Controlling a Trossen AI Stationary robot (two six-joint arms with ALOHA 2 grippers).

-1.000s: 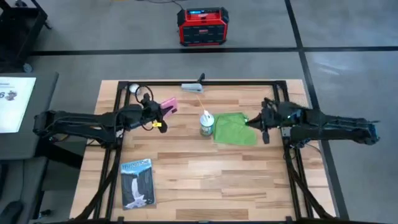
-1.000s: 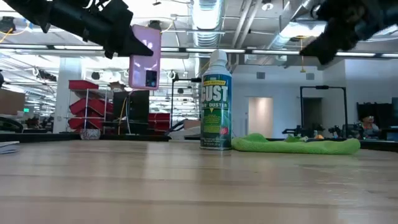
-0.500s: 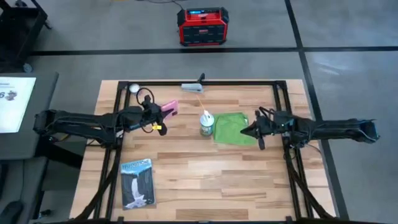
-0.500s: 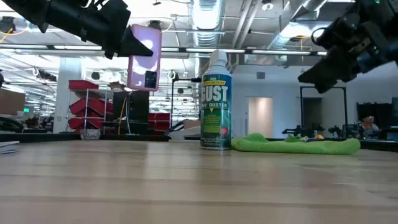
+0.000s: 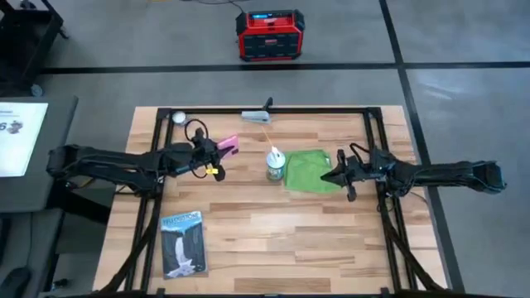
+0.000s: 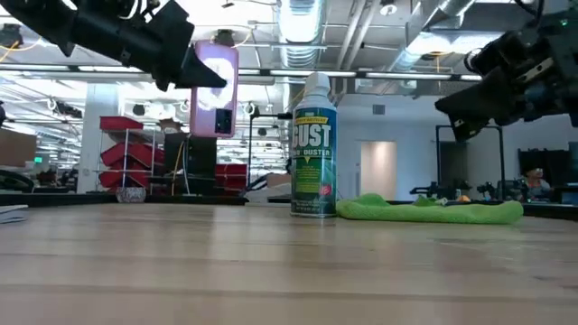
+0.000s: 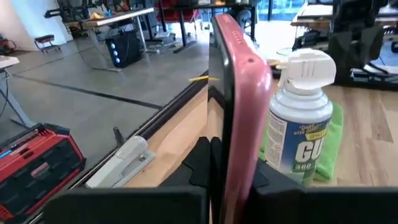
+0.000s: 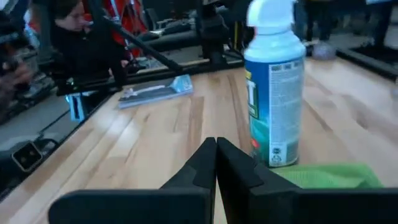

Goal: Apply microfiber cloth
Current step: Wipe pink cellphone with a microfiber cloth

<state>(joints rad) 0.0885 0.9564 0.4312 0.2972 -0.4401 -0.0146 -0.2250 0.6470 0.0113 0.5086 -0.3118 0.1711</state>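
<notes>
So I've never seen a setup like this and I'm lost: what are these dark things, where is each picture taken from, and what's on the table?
They are two robot arms at a wooden table. One camera looks straight down, one sits at table-top height, and one rides on each wrist. The left gripper holds a pink phone up in the air. The right gripper, fingers shut and empty, hovers over the edge of the green microfiber cloth, which lies flat. Beside the cloth stands a duster spray can. A blue-grey booklet lies near the front edge, a small grey tool at the far edge.
</notes>
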